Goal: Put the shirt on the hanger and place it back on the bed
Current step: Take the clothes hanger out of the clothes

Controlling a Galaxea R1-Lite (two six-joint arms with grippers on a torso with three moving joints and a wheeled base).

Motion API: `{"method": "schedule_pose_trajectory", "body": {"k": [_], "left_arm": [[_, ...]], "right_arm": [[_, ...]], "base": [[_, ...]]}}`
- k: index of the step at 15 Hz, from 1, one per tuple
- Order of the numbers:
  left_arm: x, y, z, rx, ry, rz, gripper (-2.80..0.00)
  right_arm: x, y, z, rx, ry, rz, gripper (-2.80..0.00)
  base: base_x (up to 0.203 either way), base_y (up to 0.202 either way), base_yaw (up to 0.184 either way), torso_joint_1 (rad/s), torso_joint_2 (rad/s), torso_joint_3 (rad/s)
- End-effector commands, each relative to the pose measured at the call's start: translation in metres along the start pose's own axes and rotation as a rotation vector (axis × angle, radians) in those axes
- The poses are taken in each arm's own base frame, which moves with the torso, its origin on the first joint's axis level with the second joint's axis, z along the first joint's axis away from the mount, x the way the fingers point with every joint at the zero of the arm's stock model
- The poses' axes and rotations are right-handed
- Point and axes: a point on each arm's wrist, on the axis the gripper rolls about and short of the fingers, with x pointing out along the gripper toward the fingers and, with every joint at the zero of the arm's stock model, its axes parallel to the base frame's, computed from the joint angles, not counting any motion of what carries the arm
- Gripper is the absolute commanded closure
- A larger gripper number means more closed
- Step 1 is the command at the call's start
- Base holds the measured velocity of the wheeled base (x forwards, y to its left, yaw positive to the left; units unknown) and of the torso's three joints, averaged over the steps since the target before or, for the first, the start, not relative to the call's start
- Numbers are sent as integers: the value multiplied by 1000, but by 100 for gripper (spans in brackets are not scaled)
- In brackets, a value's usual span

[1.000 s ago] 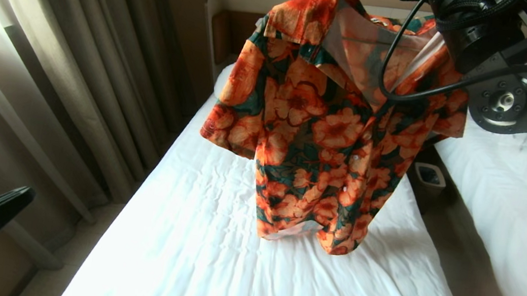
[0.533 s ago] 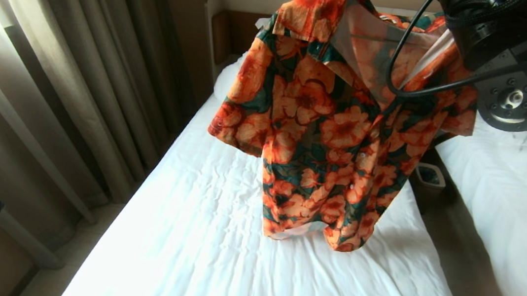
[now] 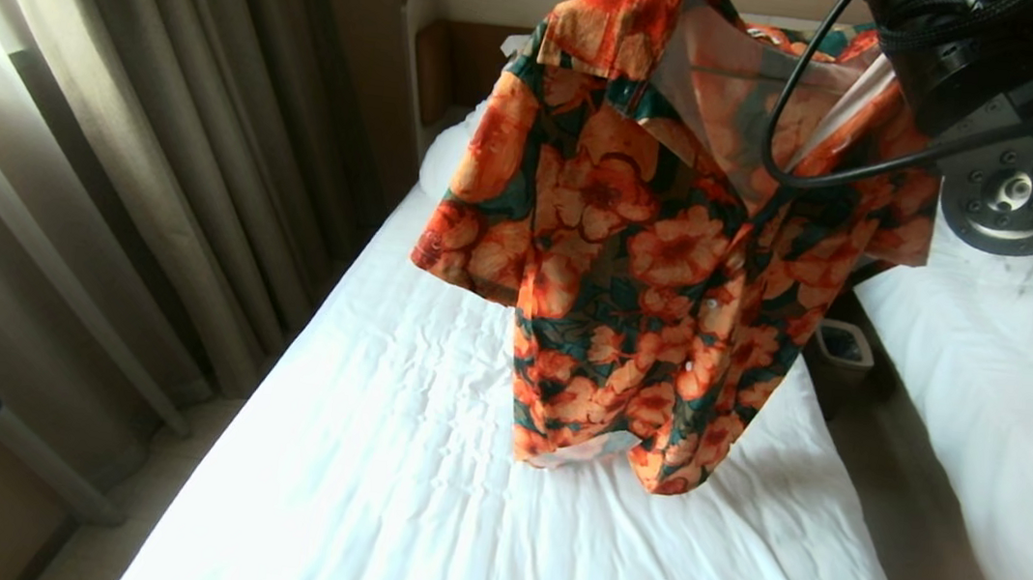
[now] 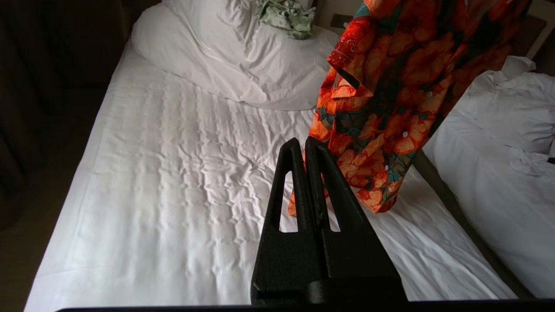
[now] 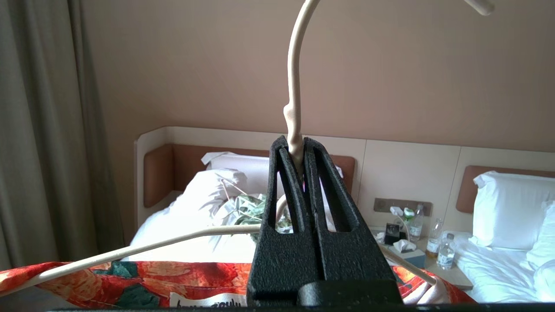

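The orange-flowered shirt [image 3: 667, 249] hangs on the cream hanger [image 5: 295, 78] over the middle of the bed [image 3: 418, 473], its hem low above the white sheet. My right gripper [image 5: 295, 149] is shut on the hanger's twisted neck, just below the long hook. The hanger's shoulders run down into the shirt's collar [image 5: 130, 277]. The right arm [image 3: 997, 82] fills the head view's top right corner. My left gripper [image 4: 305, 145] is shut and empty, held back from the shirt [image 4: 390, 86] and pointing over the sheet [image 4: 173, 173].
A bulky white duvet [image 4: 225, 56] lies at the head of the bed with a pale green garment [image 4: 286, 15] on it. Curtains [image 3: 106, 136] hang on the left. A second white bed [image 3: 1011, 385] stands on the right. Between the beds is a nightstand with bottles [image 5: 433, 247].
The shirt on its hanger has shifted a little to the right and up with the right arm. The left arm's dark part has sunk toward the head view's lower left corner.
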Motion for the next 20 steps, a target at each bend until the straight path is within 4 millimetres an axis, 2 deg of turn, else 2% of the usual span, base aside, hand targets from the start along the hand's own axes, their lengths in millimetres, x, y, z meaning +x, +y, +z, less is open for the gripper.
{"method": "schedule_pose_trajectory", "body": {"k": [1,4,7,10,12,14,17,20], "left_arm": [[3,0,2,-1,6,-2,0],[19,-2,15,1,26,-9,0],[40,-6,40,3,37,-12,0],[65,-15,56,1,92,-76,0],[84,-28,54,-2,154,-156,0],[104,-49,48,-1,223,-259,0],[140,-86,26,22,331,-354,0],[177,-116,6,35,328,-375,0]], "right_arm": [[-1,0,2,2,-5,1,0],[-5,2,12,25,70,33,0],[-16,-3,27,58,232,84,0],[-27,-2,26,8,408,115,0],[-32,-1,25,-10,462,133,0],[-30,3,15,-15,479,143,0],[-30,7,7,1,496,144,0],[-30,14,-2,7,520,153,0]], "base": [[0,0,0,0,0,0],[0,0,0,0,0,0],[0,0,0,0,0,0],[0,0,0,0,0,0],[0,0,0,0,0,0],[0,0,0,0,0,0],[0,0,0,0,0,0],[0,0,0,0,0,0]]}}
